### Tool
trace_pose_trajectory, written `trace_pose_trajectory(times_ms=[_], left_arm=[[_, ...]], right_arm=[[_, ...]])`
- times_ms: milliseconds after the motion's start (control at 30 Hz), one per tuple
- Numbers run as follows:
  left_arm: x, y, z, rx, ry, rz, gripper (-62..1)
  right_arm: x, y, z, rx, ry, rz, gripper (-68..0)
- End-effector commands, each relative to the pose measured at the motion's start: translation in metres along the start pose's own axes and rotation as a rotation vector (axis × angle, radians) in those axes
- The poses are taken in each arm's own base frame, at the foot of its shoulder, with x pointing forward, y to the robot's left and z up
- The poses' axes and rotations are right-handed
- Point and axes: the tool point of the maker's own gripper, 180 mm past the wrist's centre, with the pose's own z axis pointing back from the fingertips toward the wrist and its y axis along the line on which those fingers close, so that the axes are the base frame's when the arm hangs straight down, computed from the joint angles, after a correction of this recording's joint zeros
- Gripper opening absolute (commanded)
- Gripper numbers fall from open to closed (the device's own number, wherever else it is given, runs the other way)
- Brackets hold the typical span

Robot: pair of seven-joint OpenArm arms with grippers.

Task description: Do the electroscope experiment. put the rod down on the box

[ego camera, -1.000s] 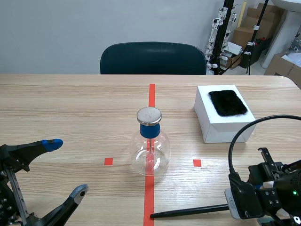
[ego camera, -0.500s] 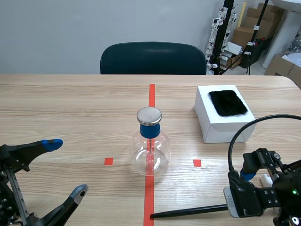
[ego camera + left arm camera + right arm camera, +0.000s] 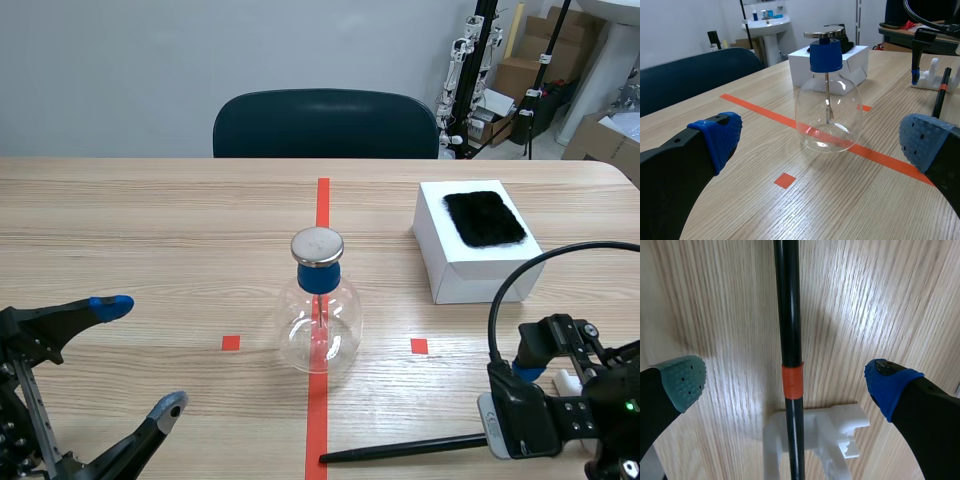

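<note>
Straddling rod, right gripper spread wide; rod on white stand.

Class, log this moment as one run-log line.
left gripper: open, facing flask | right gripper: open over rod | rod: on white stand, ungripped | box: no rod on it

Both arms are looking chunky and matte black. The left gripper is wearing a dotted blue pad and a grey pad. The right arm is trailing a black cable in a big loop and is showing a tiny green light.
</note>
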Motion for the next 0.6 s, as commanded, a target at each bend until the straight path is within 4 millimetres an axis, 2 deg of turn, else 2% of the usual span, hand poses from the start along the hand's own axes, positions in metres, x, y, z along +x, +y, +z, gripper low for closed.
trace_pose_trajectory(times_ms=[0, 267, 567], left_arm=[[0.005, 0.002, -0.001, 0.005, -0.023, -0.006, 1.4], [0.005, 0.002, -0.001, 0.005, -0.023, -0.006, 1.4], [0.005, 0.002, -0.001, 0.005, -0.023, -0.006, 1.4]], right_arm=[[0.002, -0.020, 0.015, -0.047, -0.024, 0.000, 0.4], [0.026, -0.046, 0.041, -0.110, -0.205, -0.106, 0.4], [0.029, -0.048, 0.042, -0.115, -0.227, -0.108, 0.4]])
